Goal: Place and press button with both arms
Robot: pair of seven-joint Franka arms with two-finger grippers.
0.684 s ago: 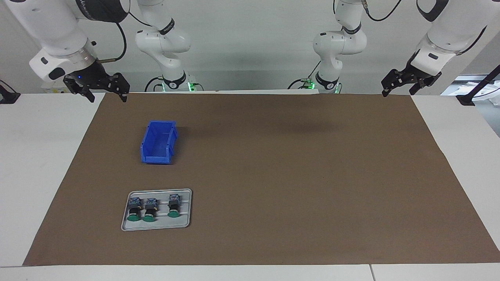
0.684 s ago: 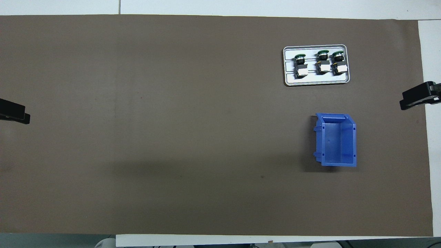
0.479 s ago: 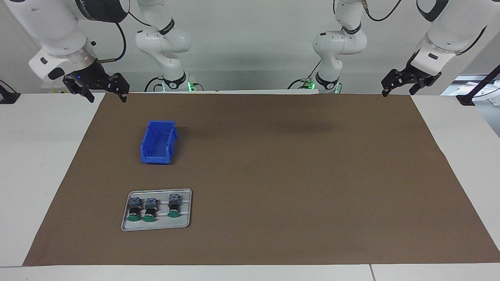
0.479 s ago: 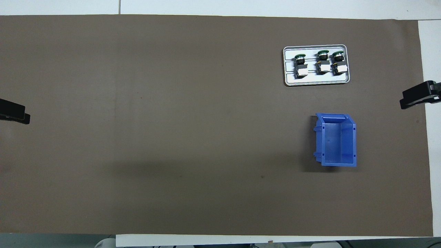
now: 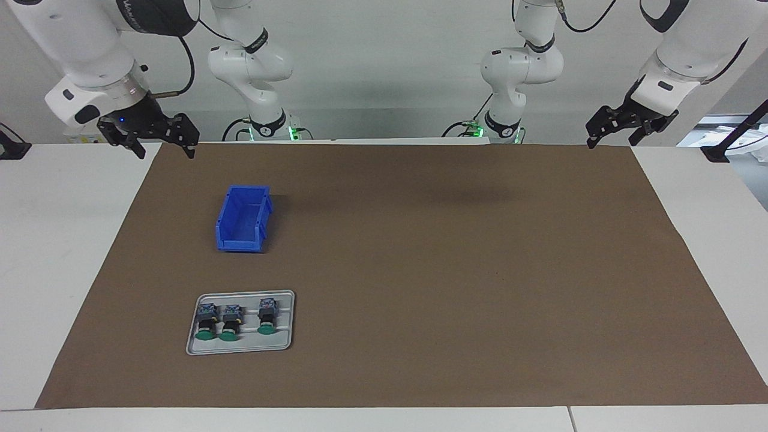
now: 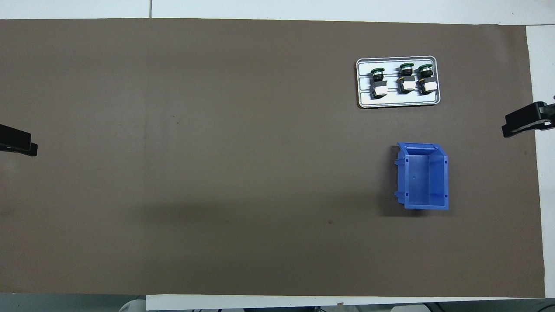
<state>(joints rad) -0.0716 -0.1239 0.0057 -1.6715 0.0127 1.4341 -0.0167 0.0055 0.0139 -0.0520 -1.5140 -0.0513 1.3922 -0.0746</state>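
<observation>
1. Toward the right arm's end of the worktop (image 5: 384, 384), near the edge farthest from the robots: a grey tray (image 5: 287, 343) w/ three buttons lying on their sides. Button nearest the table's middle (image 5: 266, 317) sits slightly apart; the other two (image 5: 207, 321) and (image 5: 230, 323) lie just beside each other. Green caps point away from the robots, block bases toward them.
2. Blue bin (image 5: 243, 217): same end, nearer to the robots than the tray, empty as far as visible, resting on the brown mat (image 5: 456, 270).
3. Right end effector (image 5: 157, 139): up in the air over the middle of the mat's short edge at its own end; fingers apart, holding nothing.
4. Left end effector (image 5: 618, 129): by the middle of the mat's short edge at the left arm's end, fingers look apart, empty; this arm waits.
5. Stage, judged: nothing picked yet; first pick not begun.
6. Handling, judged: button looks light, rigid, hard plastic, not fragile. Round cap and cylinder prob. slippery and apt to roll; block base has flat faces, so better hold there, across the base.
7. Risk: paired buttons leave little finger room between them; the lone one is the easier first pick.
8. For pressing, prob. one arm steadies the base, the other pushes the cap.
</observation>
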